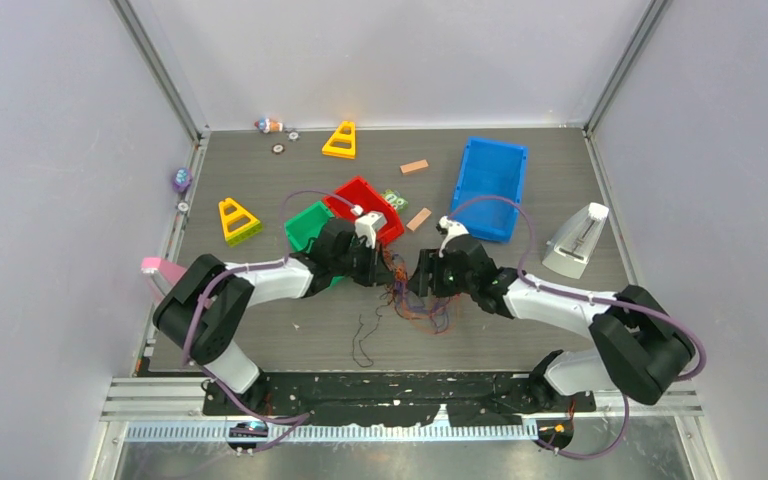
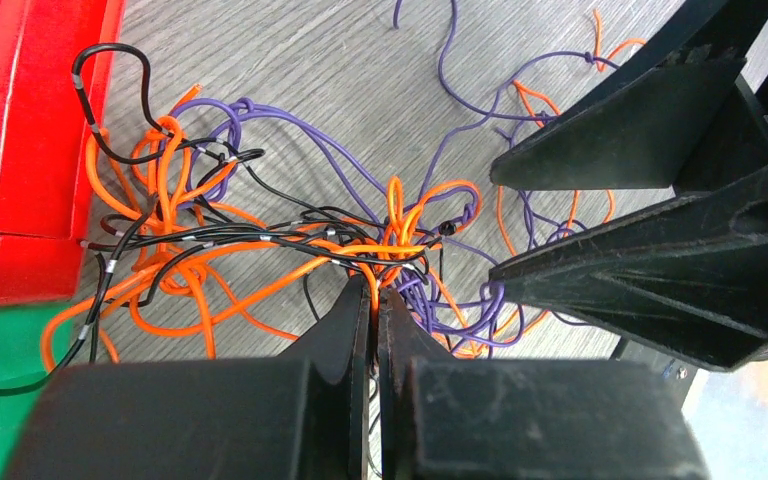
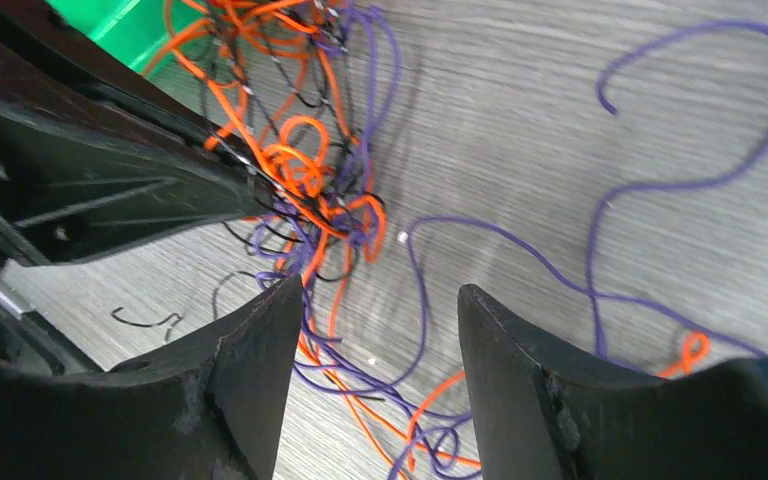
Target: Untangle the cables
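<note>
The cables (image 1: pixel 415 305) are a knot of thin orange, purple and black wires on the grey table between my two arms. In the left wrist view the cables (image 2: pixel 260 240) spread out ahead of my left gripper (image 2: pixel 375 290), which is shut with an orange strand pinched at its tips. My right gripper (image 3: pixel 380 290) stands open just above the table, with loose purple and orange cables (image 3: pixel 305 170) lying under and between its fingers. The two grippers face each other closely, left gripper (image 1: pixel 385 268) and right gripper (image 1: pixel 418 280). One black strand (image 1: pixel 362 340) trails toward the near edge.
A green bin (image 1: pixel 305 225) and a red bin (image 1: pixel 345 195) sit right behind the left gripper. A blue bin (image 1: pixel 490 175) and a white wedge-shaped object (image 1: pixel 578 240) stand at the right. Yellow triangles (image 1: pixel 237 218) and small wooden blocks (image 1: pixel 415 166) lie farther back.
</note>
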`<action>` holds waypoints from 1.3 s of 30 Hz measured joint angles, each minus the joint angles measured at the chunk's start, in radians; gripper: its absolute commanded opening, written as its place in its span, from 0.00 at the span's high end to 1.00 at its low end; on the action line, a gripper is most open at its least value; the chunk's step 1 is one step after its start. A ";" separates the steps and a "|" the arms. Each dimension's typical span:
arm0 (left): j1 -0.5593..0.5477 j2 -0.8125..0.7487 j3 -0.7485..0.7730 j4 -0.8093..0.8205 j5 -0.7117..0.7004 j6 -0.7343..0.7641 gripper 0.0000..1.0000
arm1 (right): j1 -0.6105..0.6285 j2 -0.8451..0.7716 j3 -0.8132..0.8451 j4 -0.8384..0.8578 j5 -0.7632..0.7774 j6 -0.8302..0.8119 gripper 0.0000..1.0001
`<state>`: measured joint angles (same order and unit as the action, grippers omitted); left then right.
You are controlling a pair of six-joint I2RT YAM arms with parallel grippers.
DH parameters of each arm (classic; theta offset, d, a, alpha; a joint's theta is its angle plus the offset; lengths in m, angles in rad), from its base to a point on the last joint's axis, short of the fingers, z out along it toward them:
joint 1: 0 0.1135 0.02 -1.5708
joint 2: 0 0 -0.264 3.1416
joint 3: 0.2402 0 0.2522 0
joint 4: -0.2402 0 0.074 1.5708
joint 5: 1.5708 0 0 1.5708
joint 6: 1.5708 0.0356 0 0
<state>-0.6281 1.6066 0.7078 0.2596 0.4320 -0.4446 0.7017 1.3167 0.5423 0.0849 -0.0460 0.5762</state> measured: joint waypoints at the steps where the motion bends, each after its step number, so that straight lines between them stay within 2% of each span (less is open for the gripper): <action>1: 0.000 0.002 0.001 -0.003 0.003 0.003 0.99 | 0.000 0.016 0.015 0.005 -0.013 -0.008 0.37; 3: 0.000 0.004 0.005 -0.009 0.006 0.006 0.94 | 0.000 0.047 0.040 0.018 -0.039 -0.020 0.38; 5: 0.000 0.008 0.011 -0.011 0.008 0.008 0.83 | 0.000 0.078 0.058 0.037 -0.067 -0.024 0.41; 10: 0.000 0.018 0.013 -0.018 0.016 0.008 0.57 | 0.000 0.150 0.073 0.055 -0.100 -0.021 0.57; 11: 0.000 0.021 0.013 -0.019 0.017 0.005 0.54 | 0.000 0.159 0.073 0.056 -0.102 -0.020 0.60; 14: 0.000 0.033 0.014 -0.024 0.025 0.004 0.49 | 0.000 0.180 0.073 0.056 -0.107 -0.016 0.78; 18: 0.000 0.068 0.031 -0.047 0.034 0.004 0.48 | 0.000 0.186 0.077 0.056 -0.110 -0.014 0.84; 20: 0.000 0.088 0.049 -0.061 0.041 0.004 0.48 | 0.000 0.190 0.078 0.058 -0.111 -0.014 0.85; 22: -0.002 0.105 0.076 -0.078 0.044 0.006 0.55 | 0.000 0.198 0.079 0.059 -0.114 -0.013 0.84; 23: -0.004 0.111 0.088 -0.086 0.044 0.007 0.62 | 0.000 0.203 0.079 0.061 -0.114 -0.013 0.84; 26: -0.010 0.138 0.127 -0.113 0.043 0.005 0.96 | 0.000 0.219 0.079 0.064 -0.118 -0.013 0.86; 27: -0.012 0.146 0.136 -0.117 0.043 0.007 1.00 | 0.000 0.223 0.079 0.065 -0.119 -0.013 0.89; 29: -0.014 0.155 0.146 -0.125 0.044 0.013 1.00 | 0.000 0.226 0.079 0.064 -0.120 -0.013 0.94; 33: -0.016 0.154 0.146 -0.132 0.036 0.017 1.00 | -0.002 0.206 0.079 0.042 -0.071 -0.005 0.95; 39: -0.020 0.063 0.085 -0.110 -0.014 0.021 1.00 | -0.046 0.030 0.039 -0.063 0.107 0.011 0.94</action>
<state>-0.6483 1.6695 0.7929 0.1493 0.4179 -0.4240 0.6556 1.3464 0.5816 0.0223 0.0612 0.5873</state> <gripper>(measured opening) 0.012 0.076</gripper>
